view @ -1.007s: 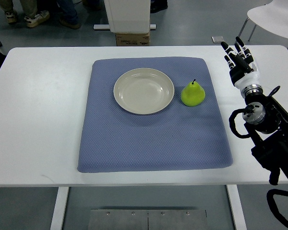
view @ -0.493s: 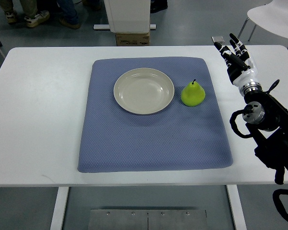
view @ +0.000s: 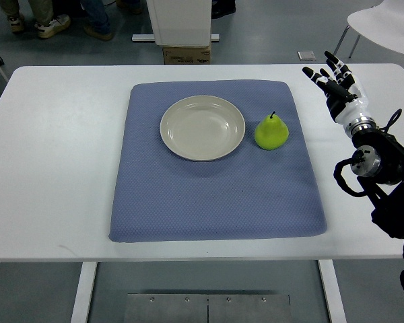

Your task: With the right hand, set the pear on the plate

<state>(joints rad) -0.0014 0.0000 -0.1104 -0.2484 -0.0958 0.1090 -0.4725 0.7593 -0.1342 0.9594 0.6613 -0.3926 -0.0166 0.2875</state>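
Now my right hand [view: 339, 86] has fingers spread and empty, well apart from the pear [view: 271, 132] beside the plate [view: 203, 127].

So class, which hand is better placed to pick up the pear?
Right. The right hand is open above the table's right side, nearest the pear, which sits right of the plate. No left arm is in view.
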